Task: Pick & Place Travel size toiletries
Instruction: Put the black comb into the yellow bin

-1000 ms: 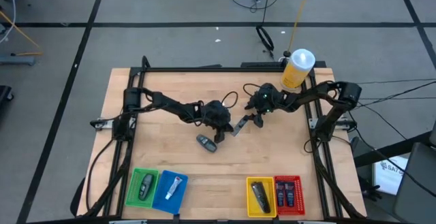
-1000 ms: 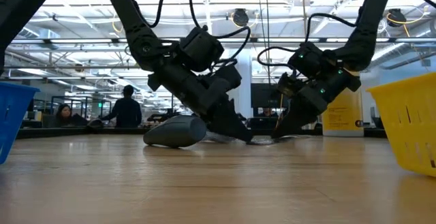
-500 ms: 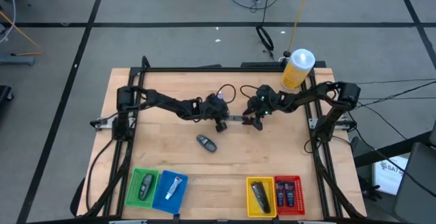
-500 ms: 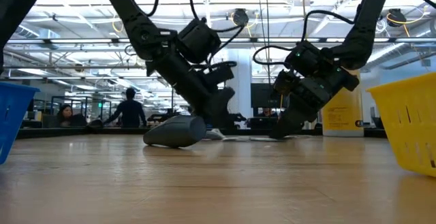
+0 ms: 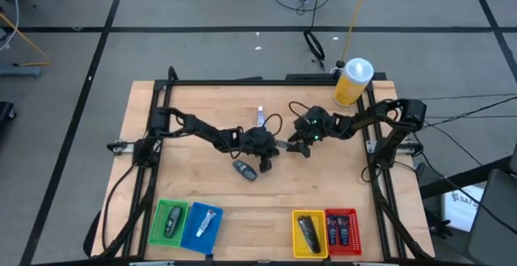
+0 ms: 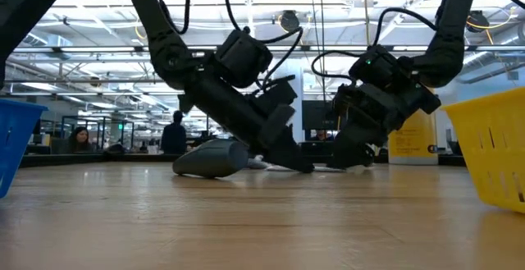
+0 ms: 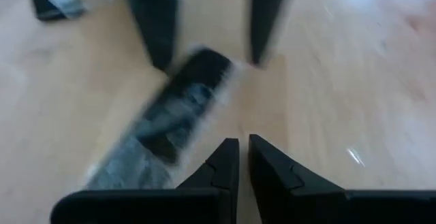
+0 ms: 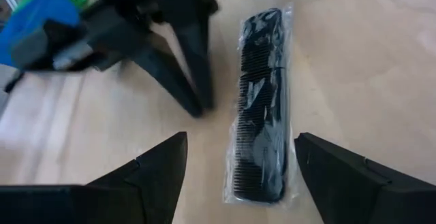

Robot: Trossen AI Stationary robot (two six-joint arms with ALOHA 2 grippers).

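A black comb in a clear wrapper (image 8: 262, 94) lies flat on the table between my two grippers and shows blurred in the left wrist view (image 7: 180, 112). My right gripper (image 8: 238, 176) is open, with its fingers on either side of one end of the comb, apart from it. My left gripper (image 7: 243, 152) is shut, its tips down near the table beside the comb's long edge (image 5: 266, 162). A dark grey oval bottle (image 5: 245, 169) lies on its side just nearer than the left gripper. A white-and-blue tube (image 5: 260, 118) lies farther back.
A large yellow bottle with a white cap (image 5: 351, 82) stands at the far right corner. Along the near edge sit a green bin (image 5: 159, 225), a blue bin (image 5: 212, 230), a yellow bin (image 5: 297, 235) and a red bin (image 5: 355, 235), each holding small items. Bare wood lies between the bins and the arms.
My left gripper swung toward the far edge, then came back toward the near edge, and the white-and-blue tube behind it now shows. The wrapped comb turned and slid a little on the table between the grippers. My right gripper moved a little toward the near edge and turned.
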